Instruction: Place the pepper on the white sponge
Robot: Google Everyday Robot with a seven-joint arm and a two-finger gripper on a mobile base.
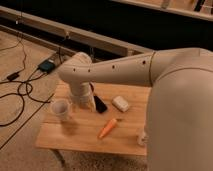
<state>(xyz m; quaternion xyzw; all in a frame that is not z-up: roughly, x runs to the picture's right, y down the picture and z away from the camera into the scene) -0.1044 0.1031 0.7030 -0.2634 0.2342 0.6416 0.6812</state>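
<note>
The pepper point(107, 128) is a small tapered orange item lying on the wooden table point(75, 140), near the front middle. The white sponge point(120, 103) is a small rounded white block lying farther back, up and to the right of the pepper and apart from it. My gripper point(86, 102) hangs below the bent arm at the left-middle of the table, between a white cup and a black slab. It is to the left of both the pepper and the sponge, and nothing shows in it.
A white cup point(60, 107) stands at the table's left. A flat black slab point(100, 104) lies just right of the gripper. A small white bottle point(142, 137) stands at the front right, partly behind my arm. Cables point(20, 90) and a dark box point(46, 65) lie on the floor at the left.
</note>
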